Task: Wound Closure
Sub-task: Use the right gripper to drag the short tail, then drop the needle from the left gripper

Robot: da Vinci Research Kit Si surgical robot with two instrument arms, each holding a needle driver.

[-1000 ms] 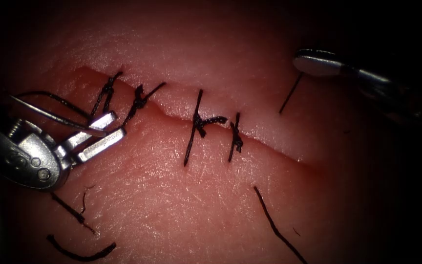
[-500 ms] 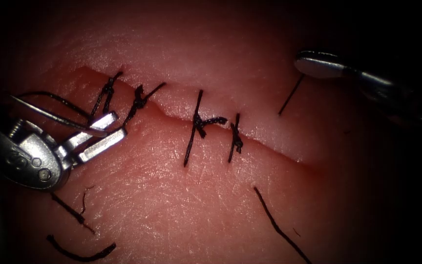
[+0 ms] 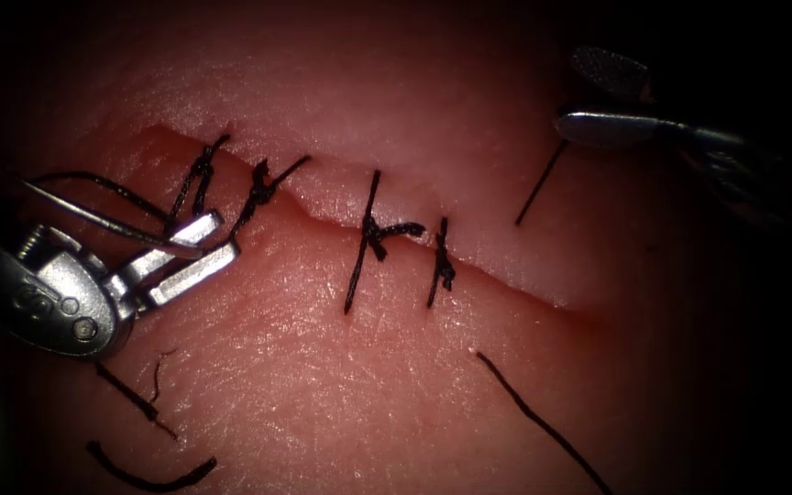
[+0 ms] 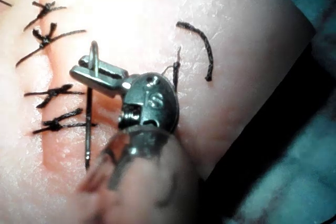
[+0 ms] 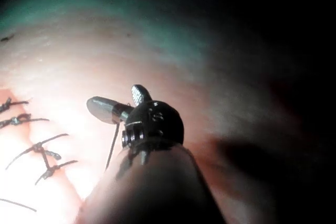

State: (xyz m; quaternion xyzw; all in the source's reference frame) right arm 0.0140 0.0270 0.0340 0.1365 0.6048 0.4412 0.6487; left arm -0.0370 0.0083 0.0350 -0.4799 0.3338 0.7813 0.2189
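The tissue [image 3: 323, 348] carries a cut [image 3: 524, 284] that runs from upper left to lower right, crossed by several dark knotted stitches [image 3: 368, 234]. On the left, my left tool [image 3: 196, 246] is shut on the curved needle [image 3: 93, 217] near one end. The needle lies above the tissue, not in it, as the left wrist view confirms for the needle [image 4: 88, 129] and the tool [image 4: 97, 74]. At the upper right, my right tool [image 3: 598, 99] stands open. A short piece of thread [image 3: 539, 185] hangs at its lower jaw. The right wrist view also has these open jaws [image 5: 118, 100] and the thread [image 5: 112, 148].
Cut ends of thread lie loose on the tissue: a curved one [image 3: 148, 477] and a thin one [image 3: 130, 396] at the lower left, and a long strand [image 3: 543, 422] at the lower right. Dark thread [image 3: 112, 188] trails from the needle towards the leftmost stitch [image 3: 196, 174].
My right tool's jaws have opened; they were shut on the short thread piece. That piece has shifted slightly down and left, and the lower-right strand has moved. The left tool has not moved.
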